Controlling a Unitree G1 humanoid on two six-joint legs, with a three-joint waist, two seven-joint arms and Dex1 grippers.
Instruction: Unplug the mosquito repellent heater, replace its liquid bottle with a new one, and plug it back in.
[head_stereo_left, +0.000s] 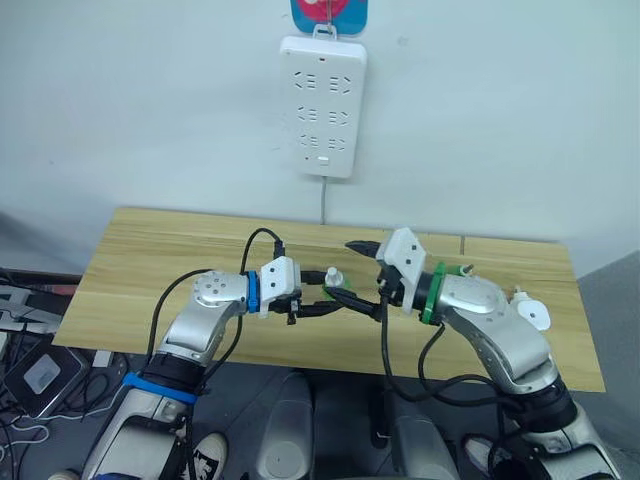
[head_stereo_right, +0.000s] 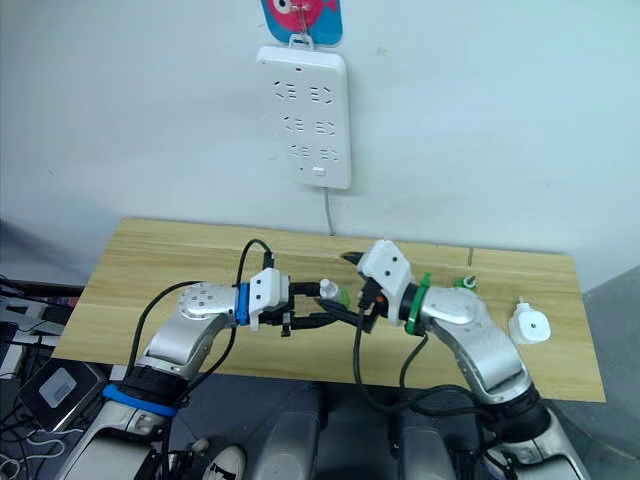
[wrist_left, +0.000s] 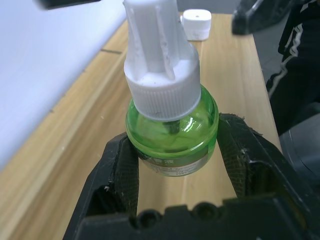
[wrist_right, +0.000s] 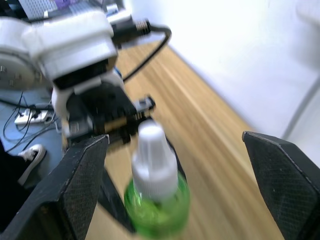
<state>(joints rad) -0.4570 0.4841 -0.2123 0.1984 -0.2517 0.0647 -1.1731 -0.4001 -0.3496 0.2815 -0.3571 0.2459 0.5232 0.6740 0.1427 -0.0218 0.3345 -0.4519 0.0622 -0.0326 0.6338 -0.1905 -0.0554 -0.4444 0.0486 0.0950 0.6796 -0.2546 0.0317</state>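
Observation:
A green liquid bottle (wrist_left: 172, 132) with a white cap (head_stereo_left: 335, 276) is held upright above the table's front middle. My left gripper (head_stereo_left: 333, 300) is shut on its green body, one finger (wrist_left: 120, 170) on each side. My right gripper (wrist_right: 175, 142) is open wide and faces the left one, its two fingers (wrist_right: 82, 180) spread on either side of the bottle's cap without touching it. The mosquito repellent heater (head_stereo_right: 530, 325), a small white rounded unit, lies unplugged on the table (head_stereo_left: 150, 250) at the far right. A second green bottle (head_stereo_right: 462, 283) shows just behind my right forearm.
A long white power strip (head_stereo_left: 322, 105) hangs on the wall above the table's middle, its cable dropping behind the table. The wooden table runs along the wall. Cables and boxes lie on the floor at the left (head_stereo_left: 30, 340).

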